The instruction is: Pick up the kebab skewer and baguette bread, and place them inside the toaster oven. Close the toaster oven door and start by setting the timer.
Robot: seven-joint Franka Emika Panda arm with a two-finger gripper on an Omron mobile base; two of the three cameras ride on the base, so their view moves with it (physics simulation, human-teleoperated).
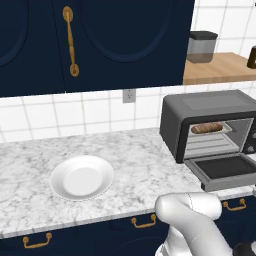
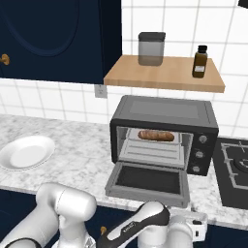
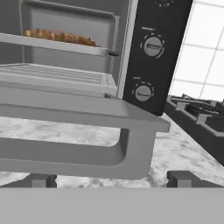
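Baguette bread [image 2: 156, 135]: it lies on the upper rack inside the toaster oven [image 2: 162, 112].
Toaster oven door [image 2: 149, 180]: hangs open, flat over the worktop [image 2: 82, 155] edge; you see its bar handle [image 3: 65, 151] just ahead of the gripper [image 3: 111, 178].
Gripper: jaws spread wide, holding nothing, low under the handle.
Risk: lift off-centre and the handle may slip off one finger, letting the door drop back.
Plate [image 1: 81, 177]: far left.

Marble counter [image 1: 125, 160] runs across mid-frame. On it: white plate [image 1: 81, 177] at lower left, toaster oven [image 1: 210, 125] at right with door [image 1: 225, 170] dropped flat. Wood shelf [image 2: 164, 73] at upper centre of the right base view carries a canister [image 2: 151, 48] and brown bottle [image 2: 200, 61].
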